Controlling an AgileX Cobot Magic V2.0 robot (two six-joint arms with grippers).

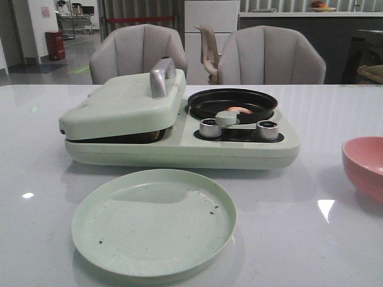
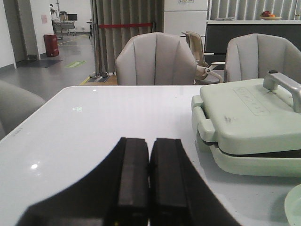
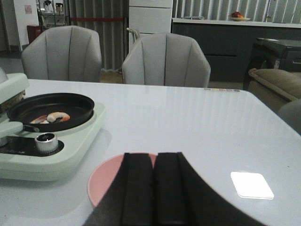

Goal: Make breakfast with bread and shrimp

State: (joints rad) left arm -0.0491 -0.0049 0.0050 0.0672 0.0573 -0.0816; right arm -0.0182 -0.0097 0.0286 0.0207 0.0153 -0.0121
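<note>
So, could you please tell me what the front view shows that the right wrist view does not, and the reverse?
Of the two, only the front view shows the whole closed sandwich press lid with its metal handle, and the pale green plate in front of the appliance.

Only the right wrist view shows the right gripper, its fingers shut together with nothing between them.

Both show the black pan holding the shrimp, the pink bowl, and a silver knob. No bread is clearly visible in either.

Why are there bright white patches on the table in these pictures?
They look like ceiling-light glare off the glossy table: front view, one patch before the pink bowl; right wrist view, a bright square beside the right gripper; left wrist view, only faint spots.
</note>
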